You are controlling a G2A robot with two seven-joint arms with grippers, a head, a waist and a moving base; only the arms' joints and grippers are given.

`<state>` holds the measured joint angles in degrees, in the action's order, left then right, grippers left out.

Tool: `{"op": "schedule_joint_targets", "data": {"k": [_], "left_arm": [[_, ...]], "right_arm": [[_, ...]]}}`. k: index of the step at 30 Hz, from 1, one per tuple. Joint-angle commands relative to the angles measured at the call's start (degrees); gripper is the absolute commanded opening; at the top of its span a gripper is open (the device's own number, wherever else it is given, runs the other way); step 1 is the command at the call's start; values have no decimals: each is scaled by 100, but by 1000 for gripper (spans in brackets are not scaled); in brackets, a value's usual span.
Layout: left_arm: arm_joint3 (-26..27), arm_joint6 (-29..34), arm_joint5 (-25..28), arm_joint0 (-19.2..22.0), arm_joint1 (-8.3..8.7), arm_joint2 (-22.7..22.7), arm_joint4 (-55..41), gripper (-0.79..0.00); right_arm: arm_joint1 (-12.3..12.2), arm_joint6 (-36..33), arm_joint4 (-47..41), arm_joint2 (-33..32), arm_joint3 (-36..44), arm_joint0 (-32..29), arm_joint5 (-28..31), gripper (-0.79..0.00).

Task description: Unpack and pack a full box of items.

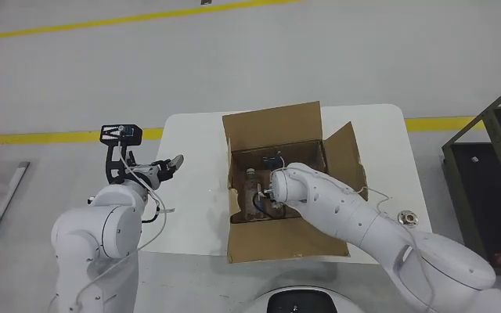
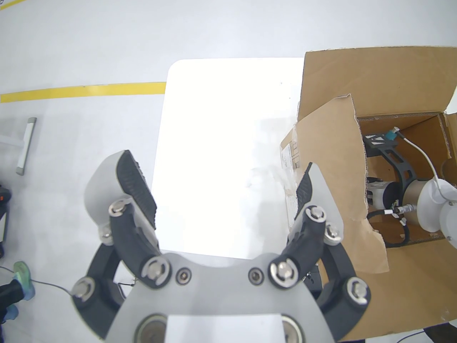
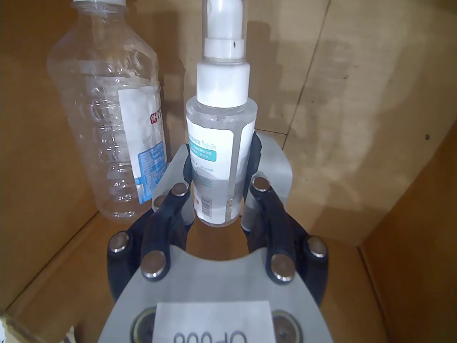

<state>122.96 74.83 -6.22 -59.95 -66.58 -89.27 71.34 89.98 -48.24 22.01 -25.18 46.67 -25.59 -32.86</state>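
Right claw on spray bottle (snug grip)

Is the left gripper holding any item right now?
No, the fingers of the left gripper stand wide open with nothing between them, above the white table.

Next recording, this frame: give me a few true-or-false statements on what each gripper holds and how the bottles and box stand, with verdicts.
1. The right gripper is shut on the spray bottle inside the box. True.
2. The water bottle is in the box beside the spray bottle. True.
3. The left gripper holds the water bottle. False: it is open and empty, over the table, apart from the box.
4. The box's flaps are folded shut. False: they stand open.
5. The spray bottle's clear cap is off. False: the cap covers the nozzle.
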Motion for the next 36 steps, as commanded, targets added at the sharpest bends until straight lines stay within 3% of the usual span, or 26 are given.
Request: {"op": "schedule_joint_targets", "data": {"k": [1,2,3,15,22,27,28,29,32,36], "left_arm": [[0,0,0,0,0,0,0,0],[0,0,0,0,0,0,0,0],[0,0,0,0,0,0,0,0],[0,0,0,0,0,0,0,0],[0,0,0,0,0,0,0,0],[0,0,0,0,0,0,0,0],[0,0,0,0,0,0,0,0],[0,0,0,0,0,0,0,0],[0,0,0,0,0,0,0,0],[0,0,0,0,0,0,0,0]], "right_arm": [[92,21,-37,22,-175,39,57,-582],[134,28,-51,30,-251,58,84,-502],[173,31,-62,36,-325,76,113,-477],[462,63,-98,-27,-944,188,402,-431],[422,537,55,-241,-603,151,786,-456],[128,740,470,-594,82,-67,627,-529],[43,735,539,-716,308,-141,565,-563],[-54,727,647,-847,569,-222,541,-677],[-398,546,1331,-1204,1455,-560,333,-785],[-898,121,2353,-1902,3199,-1320,188,-785]]}}
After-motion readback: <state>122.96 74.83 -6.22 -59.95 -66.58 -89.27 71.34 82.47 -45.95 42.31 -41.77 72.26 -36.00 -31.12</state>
